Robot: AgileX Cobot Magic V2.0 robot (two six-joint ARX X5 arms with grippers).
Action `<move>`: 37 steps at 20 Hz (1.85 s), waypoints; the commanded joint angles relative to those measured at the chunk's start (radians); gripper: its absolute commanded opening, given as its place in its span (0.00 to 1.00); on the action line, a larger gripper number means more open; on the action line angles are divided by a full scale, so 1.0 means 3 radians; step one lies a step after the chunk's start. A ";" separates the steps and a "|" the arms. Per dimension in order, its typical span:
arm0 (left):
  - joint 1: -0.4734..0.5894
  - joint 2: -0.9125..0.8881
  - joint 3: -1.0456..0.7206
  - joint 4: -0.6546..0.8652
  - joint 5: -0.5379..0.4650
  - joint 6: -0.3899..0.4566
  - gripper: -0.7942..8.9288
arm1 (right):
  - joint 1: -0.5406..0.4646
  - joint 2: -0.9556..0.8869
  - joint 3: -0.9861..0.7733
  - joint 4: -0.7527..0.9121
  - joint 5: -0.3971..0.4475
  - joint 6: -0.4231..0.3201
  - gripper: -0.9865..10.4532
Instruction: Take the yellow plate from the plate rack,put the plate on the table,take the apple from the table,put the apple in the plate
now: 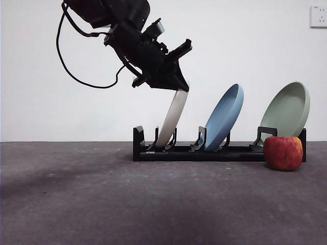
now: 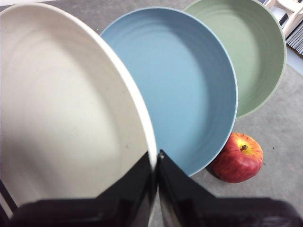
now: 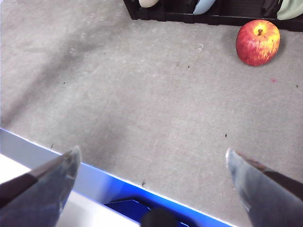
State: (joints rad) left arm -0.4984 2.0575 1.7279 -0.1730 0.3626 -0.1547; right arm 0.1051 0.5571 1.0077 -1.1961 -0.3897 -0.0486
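The cream yellow plate (image 1: 171, 118) leans in the leftmost slot of the black plate rack (image 1: 204, 152). My left gripper (image 1: 180, 88) comes in from the upper left and is shut on the plate's top rim; the left wrist view shows both jaws pinching the rim (image 2: 155, 158) of the plate (image 2: 66, 109). The red apple (image 1: 283, 152) lies on the table (image 1: 127, 204) in front of the rack's right end, also seen as the apple (image 2: 238, 158) and the apple (image 3: 258, 42). My right gripper (image 3: 151, 163) hangs open over the table's near edge, far from the apple.
A blue plate (image 1: 225, 115) stands in the middle slot and a pale green plate (image 1: 289, 109) in the right slot, just behind the apple. A white and blue edge (image 3: 94, 179) borders the table near my right gripper. A wall socket (image 1: 318, 15) is at the upper right.
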 commanded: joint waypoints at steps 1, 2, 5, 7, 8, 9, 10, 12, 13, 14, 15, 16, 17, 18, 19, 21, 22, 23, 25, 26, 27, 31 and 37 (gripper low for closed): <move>0.0013 -0.0169 0.0004 0.0019 0.0041 -0.0010 0.07 | 0.0005 -0.0003 0.0005 0.0017 0.0009 0.0019 0.63; 0.0019 -0.0242 0.0004 0.0006 0.0046 -0.0010 0.07 | 0.0005 -0.0003 0.0005 0.0017 0.0009 0.0018 0.63; 0.0027 -0.0496 0.0004 -0.0135 0.0052 -0.0004 0.07 | 0.0005 -0.0003 0.0005 0.0017 0.0009 0.0018 0.63; 0.0023 -0.0697 0.0004 -0.0332 0.0128 0.0060 0.07 | 0.0005 -0.0003 0.0005 0.0017 0.0009 0.0019 0.63; 0.0000 -0.0823 0.0004 -0.0512 0.0131 0.0155 0.07 | 0.0005 -0.0003 0.0005 0.0017 0.0009 0.0020 0.63; -0.0036 -0.0949 0.0004 -0.0731 0.0108 0.0313 0.07 | 0.0005 -0.0003 0.0005 0.0017 0.0009 0.0020 0.63; -0.0079 -0.1095 0.0004 -0.0989 0.0081 0.0488 0.07 | 0.0005 -0.0003 0.0005 0.0017 0.0009 0.0020 0.63; -0.0233 -0.1372 0.0004 -0.1537 -0.0244 0.0802 0.07 | 0.0005 -0.0003 0.0005 0.0017 0.0009 0.0019 0.63; -0.0342 -0.1488 0.0004 -0.1799 -0.0486 0.0921 0.08 | 0.0005 -0.0003 0.0005 0.0017 0.0009 0.0019 0.63; -0.0462 -0.1595 0.0004 -0.2047 -0.0718 0.0992 0.08 | 0.0005 -0.0003 0.0005 0.0017 0.0009 0.0020 0.63; -0.0615 -0.1662 0.0004 -0.2276 -0.0998 0.0988 0.08 | 0.0005 -0.0003 0.0005 0.0015 0.0008 0.0020 0.63; -0.0763 -0.1685 0.0004 -0.2457 -0.1261 0.0978 0.08 | 0.0005 -0.0003 0.0005 0.0015 0.0008 0.0020 0.63; -0.0938 -0.1685 0.0001 -0.2641 -0.1553 0.0978 0.08 | 0.0005 -0.0003 0.0005 0.0017 0.0008 0.0020 0.63; -0.1094 -0.1665 -0.0010 -0.2761 -0.1785 0.0978 0.08 | 0.0005 -0.0003 0.0005 0.0015 0.0006 0.0022 0.63; -0.1237 -0.1644 -0.0053 -0.2780 -0.1916 0.0977 0.08 | 0.0005 -0.0003 0.0005 0.0015 0.0005 0.0022 0.63; -0.1527 -0.1597 -0.0259 -0.2631 -0.2015 0.0935 0.08 | 0.0005 -0.0003 0.0005 0.0014 0.0005 0.0022 0.63; -0.1629 -0.1567 -0.0402 -0.2541 -0.2092 0.0884 0.08 | 0.0005 -0.0003 0.0005 0.0014 0.0006 0.0022 0.63; -0.1706 -0.1523 -0.0566 -0.2452 -0.2168 0.0856 0.08 | 0.0005 -0.0003 0.0005 0.0011 0.0005 0.0022 0.63; -0.1812 -0.1433 -0.0919 -0.2190 -0.2285 0.0852 0.08 | 0.0005 -0.0003 0.0005 -0.0014 -0.0004 0.0022 0.63; -0.1841 -0.1392 -0.1091 -0.2013 -0.2361 0.0855 0.08 | 0.0005 -0.0003 0.0005 -0.0036 -0.0005 0.0022 0.63; -0.1873 -0.1344 -0.1244 -0.1826 -0.2402 0.0858 0.08 | 0.0005 -0.0003 0.0005 -0.0061 -0.0004 0.0023 0.63; -0.1934 -0.1016 -0.1521 -0.1476 -0.2427 0.0860 0.08 | 0.0005 -0.0001 0.0005 -0.0079 -0.0004 0.0022 0.63; -0.2087 -0.0431 -0.1527 -0.1302 -0.2469 0.0868 0.08 | 0.0005 -0.0003 0.0005 -0.0085 -0.0004 0.0023 0.63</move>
State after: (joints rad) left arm -1.1191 1.9186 1.2804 -0.5724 -0.3904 0.1116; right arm 0.1051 0.5571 1.0077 -1.2263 -0.3901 -0.0486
